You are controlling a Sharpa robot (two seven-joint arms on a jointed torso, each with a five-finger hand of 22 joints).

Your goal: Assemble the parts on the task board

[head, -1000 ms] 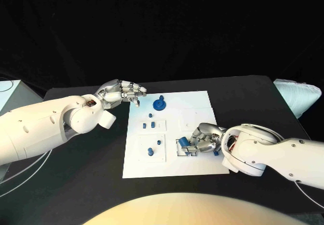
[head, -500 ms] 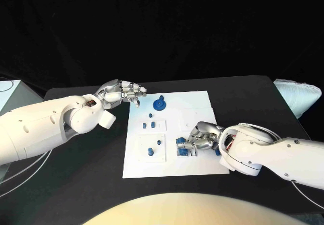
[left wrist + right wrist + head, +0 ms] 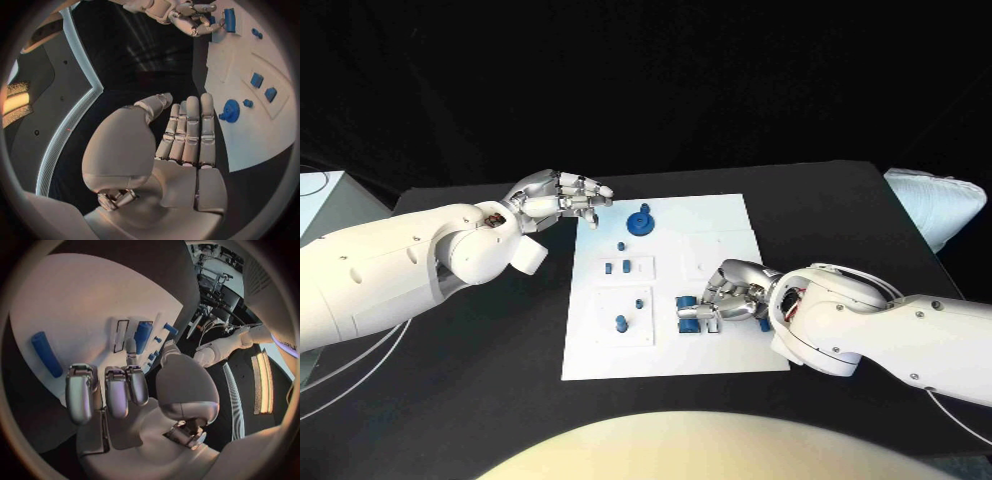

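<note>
From the head view, we see the right hand (image 3: 730, 292) has crept a bit toward the board's middle vs a sec ago, and the blue part (image 3: 689, 308) under its fingertips has shifted w/ it, now in the small framed slot on the task board (image 3: 733, 215). We read that as the part already lying in its slot. Right hand has a fingertip over that part, not gripping it. Left hand (image 3: 563, 196) hasn't moved: hovers off the board's far left corner, fingers apart, holding nothing, near the round blue part (image 3: 640, 221).

Left wrist view: left hand (image 3: 181, 135) released, fingers straight, round blue part (image 3: 230, 110) just beyond fingertips, not touching.

Right wrist view: right hand (image 3: 119, 390) over the board, blue part (image 3: 142, 336) lying ahead of the fingertips in the slot; contact we can't tell here. A loose blue cylinder (image 3: 47, 353) lies well apart on the board
</note>
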